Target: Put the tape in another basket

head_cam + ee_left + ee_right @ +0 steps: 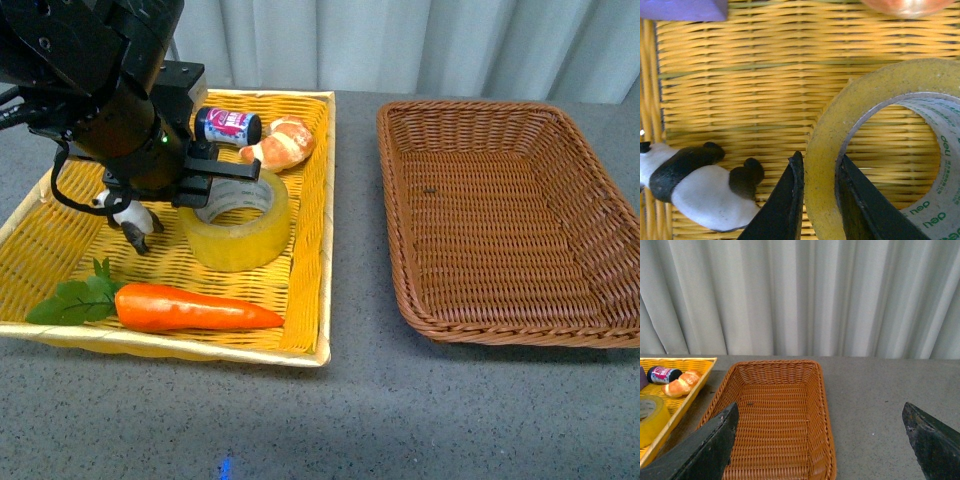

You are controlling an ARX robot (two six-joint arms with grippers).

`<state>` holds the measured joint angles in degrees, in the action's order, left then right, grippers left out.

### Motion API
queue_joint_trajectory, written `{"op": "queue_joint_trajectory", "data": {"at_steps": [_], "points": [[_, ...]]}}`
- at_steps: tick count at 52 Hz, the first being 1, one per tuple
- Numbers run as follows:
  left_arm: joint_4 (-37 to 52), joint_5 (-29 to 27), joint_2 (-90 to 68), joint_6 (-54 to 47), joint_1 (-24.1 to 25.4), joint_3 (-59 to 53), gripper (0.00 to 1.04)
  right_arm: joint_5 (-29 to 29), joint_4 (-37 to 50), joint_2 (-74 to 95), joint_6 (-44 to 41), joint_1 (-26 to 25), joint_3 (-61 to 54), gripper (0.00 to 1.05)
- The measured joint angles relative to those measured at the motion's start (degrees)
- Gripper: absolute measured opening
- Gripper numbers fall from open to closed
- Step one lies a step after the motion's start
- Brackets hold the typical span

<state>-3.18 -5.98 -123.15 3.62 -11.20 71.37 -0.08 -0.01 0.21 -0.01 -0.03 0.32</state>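
The tape [238,222], a wide yellowish roll with a pale printed core, lies in the yellow woven tray [305,270]. My left gripper [196,182] is shut on the tape's wall; in the left wrist view one finger is outside the ring and one inside, pinching the tape [875,95] at my left gripper [819,200]. The brown wicker basket [480,130] stands empty at the right, also in the right wrist view [775,430]. My right gripper [822,440] is open, held level in front of the basket. The tape also shows there [652,417].
In the yellow tray lie a carrot [190,308] with leaves, a panda toy [132,217], a small dark can [228,126] and a bread roll [283,143]. A purple cube corner [682,9] shows in the left wrist view. A grey curtain [800,295] hangs behind the table.
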Motion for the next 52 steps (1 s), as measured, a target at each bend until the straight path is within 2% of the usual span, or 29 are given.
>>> {"op": "queue_joint_trajectory", "data": {"at_steps": [5, 10, 17, 21, 27, 43, 52], "points": [[1.27, 1.81, 1.99, -2.73, 0.15, 0.07, 0.16, 0.00, 0.00, 0.00, 0.00, 0.00, 0.00, 0.96], [2.51, 6.80, 5.62, -7.32, 0.13, 0.26, 0.16, 0.00, 0.00, 0.00, 0.00, 0.00, 0.00, 0.96], [6.12, 13.07, 9.49, -17.00, -1.05, 1.18, 0.16, 0.00, 0.00, 0.00, 0.00, 0.00, 0.00, 0.96], [8.37, 14.69, 10.19, -22.71, -2.36, 1.81, 0.16, 0.00, 0.00, 0.00, 0.00, 0.00, 0.00, 0.96], [8.50, 23.50, 10.08, -31.50, -5.01, 3.34, 0.16, 0.00, 0.00, 0.00, 0.00, 0.00, 0.00, 0.96], [-0.76, 28.87, 7.48, -44.26, -9.99, 10.60, 0.16, 0.00, 0.00, 0.00, 0.00, 0.00, 0.00, 0.96], [-0.96, 29.40, 6.80, -47.12, -11.02, 10.71, 0.16, -0.02, 0.00, 0.00, 0.00, 0.00, 0.00, 0.96]]}}
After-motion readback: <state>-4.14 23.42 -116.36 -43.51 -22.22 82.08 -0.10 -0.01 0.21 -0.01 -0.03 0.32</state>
